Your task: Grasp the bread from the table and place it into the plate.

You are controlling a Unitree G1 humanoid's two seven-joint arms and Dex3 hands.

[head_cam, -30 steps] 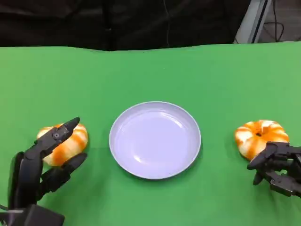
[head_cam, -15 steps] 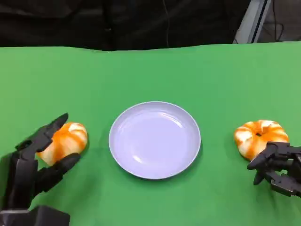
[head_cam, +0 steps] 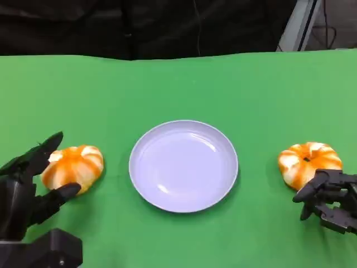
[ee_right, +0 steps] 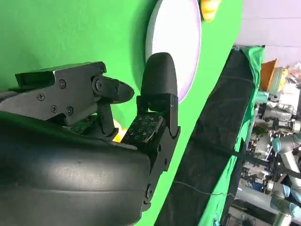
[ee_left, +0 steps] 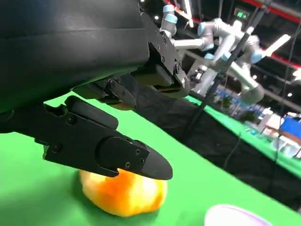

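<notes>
Two orange-and-white striped breads lie on the green table, one on each side of the white plate (head_cam: 184,125). The left bread (head_cam: 74,167) sits between the spread fingers of my left hand (head_cam: 25,192), which is open; one finger reaches past its far side and the thumb lies at its near side. In the left wrist view a black finger (ee_left: 108,150) hovers just above this bread (ee_left: 127,195). The right bread (head_cam: 309,162) rests just beyond my right hand (head_cam: 329,201), whose fingers are curled in with nothing in them.
The plate (ee_right: 178,42) has nothing on it and stands midway between the breads. Black cloth hangs behind the table's far edge (head_cam: 178,54). Other robot arms (ee_left: 221,42) stand in the background of the left wrist view.
My left hand has drawn back to the left and lower, its fingers sliding off the top of the left bread to its left side. The breads, plate and right hand stayed put.
</notes>
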